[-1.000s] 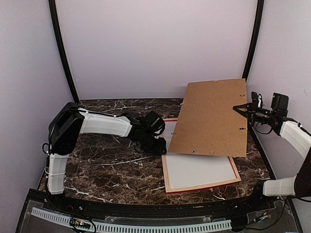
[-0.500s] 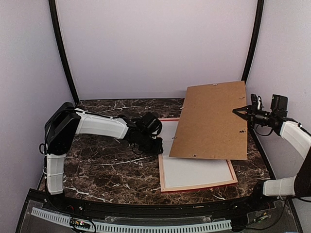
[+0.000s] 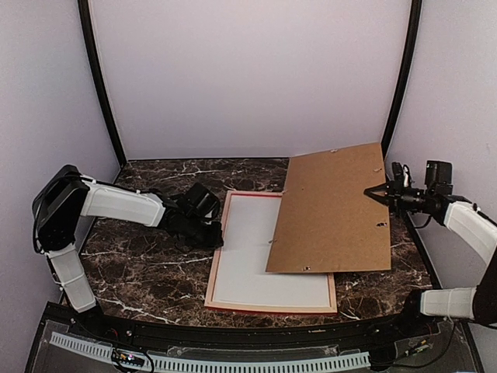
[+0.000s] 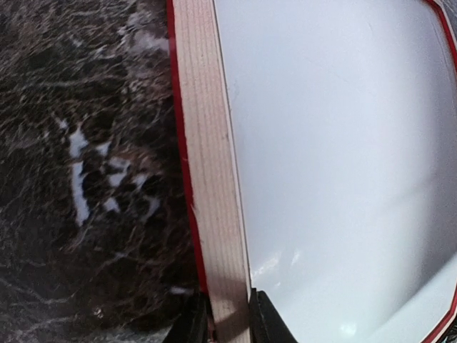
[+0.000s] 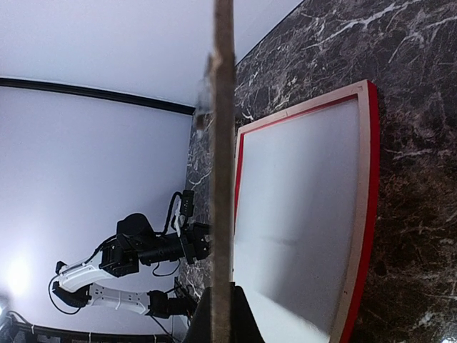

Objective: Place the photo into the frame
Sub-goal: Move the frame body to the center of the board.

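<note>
The frame (image 3: 215, 272) is laid back-up on the marble bench (image 3: 147, 272), with its pale wooden rails facing up and a thin line of red showing along the edges. A white sheet (image 3: 248, 249) is seated inside the rails; whether it is a print's back or a mat cannot be told.

The left gripper (image 3: 216, 237) is brought low to the frame's left rail. In the left wrist view, that gripper (image 4: 227, 325) is seen closed on the wooden rail (image 4: 214, 179), with one dark finger pressed against each side of it.

The brown cardboard backing board (image 3: 334, 210) is held tilted above the right part of the frame, its near edge lowered over the white sheet and its far edge raised. Its right edge is pinched by the right gripper (image 3: 371, 192). In the right wrist view the board (image 5: 222, 143) is seen edge-on, clamped between the closed fingers of that gripper (image 5: 222, 314), with the frame (image 5: 300, 107) lying beneath.
</note>
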`<state>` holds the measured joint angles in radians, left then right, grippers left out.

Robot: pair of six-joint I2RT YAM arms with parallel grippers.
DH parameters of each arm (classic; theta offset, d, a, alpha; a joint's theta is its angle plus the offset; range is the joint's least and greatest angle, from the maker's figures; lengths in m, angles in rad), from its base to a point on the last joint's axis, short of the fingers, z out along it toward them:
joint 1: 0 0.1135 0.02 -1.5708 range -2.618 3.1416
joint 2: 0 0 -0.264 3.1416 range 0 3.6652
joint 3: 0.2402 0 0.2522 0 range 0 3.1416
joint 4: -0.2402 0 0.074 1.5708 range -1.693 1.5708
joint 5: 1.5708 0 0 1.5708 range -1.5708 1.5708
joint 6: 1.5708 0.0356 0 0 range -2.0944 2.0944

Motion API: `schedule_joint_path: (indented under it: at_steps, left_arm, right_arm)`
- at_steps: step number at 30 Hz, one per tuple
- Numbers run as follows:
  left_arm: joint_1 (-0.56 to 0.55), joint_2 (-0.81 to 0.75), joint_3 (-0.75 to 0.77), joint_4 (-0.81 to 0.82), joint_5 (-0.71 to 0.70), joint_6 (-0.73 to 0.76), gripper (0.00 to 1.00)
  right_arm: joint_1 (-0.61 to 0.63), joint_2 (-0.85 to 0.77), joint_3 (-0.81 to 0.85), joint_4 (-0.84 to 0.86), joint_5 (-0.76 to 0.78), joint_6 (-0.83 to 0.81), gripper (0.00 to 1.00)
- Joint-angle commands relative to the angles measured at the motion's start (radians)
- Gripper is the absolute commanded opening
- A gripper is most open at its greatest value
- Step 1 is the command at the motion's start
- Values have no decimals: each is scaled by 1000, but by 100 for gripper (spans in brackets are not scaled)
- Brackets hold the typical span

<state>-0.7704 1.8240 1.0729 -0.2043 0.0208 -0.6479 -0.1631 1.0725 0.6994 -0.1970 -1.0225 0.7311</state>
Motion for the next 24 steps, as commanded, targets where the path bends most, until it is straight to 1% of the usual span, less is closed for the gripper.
schedule_joint_path:
  at_steps: [1, 2, 5, 8, 10, 11, 14, 20, 24]
  left_arm:
    - [8, -77, -109, -85, -28, -32, 21]
    - [7, -88, -137, -80, -26, -36, 21]
    - [7, -144, -190, -44, 46, -75, 21]
    - [7, -201, -235, -16, 81, -107, 23]
    - [7, -232, -245, -13, 89, -116, 28]
    - [7, -242, -244, -14, 89, -117, 32]
    - [10, -276, -229, -30, 67, -105, 39]
    - [54, -321, -185, -74, 41, -63, 58]
    - [104, -363, -183, -95, 24, -37, 64]
  right_arm:
    - [53, -29, -25, 88, -8, 32, 0]
    - [65, -27, -31, 108, -5, 44, 0]
    - [102, -15, -50, 163, 2, 81, 0]
    - [153, 5, -65, 214, 18, 111, 0]
    - [211, 18, -79, 274, 31, 146, 0]
    - [233, 25, -86, 293, 38, 159, 0]
    - [294, 53, -98, 346, 66, 187, 0]
    - [415, 136, -121, 481, 109, 257, 0]
    - [477, 202, -119, 563, 131, 295, 0]
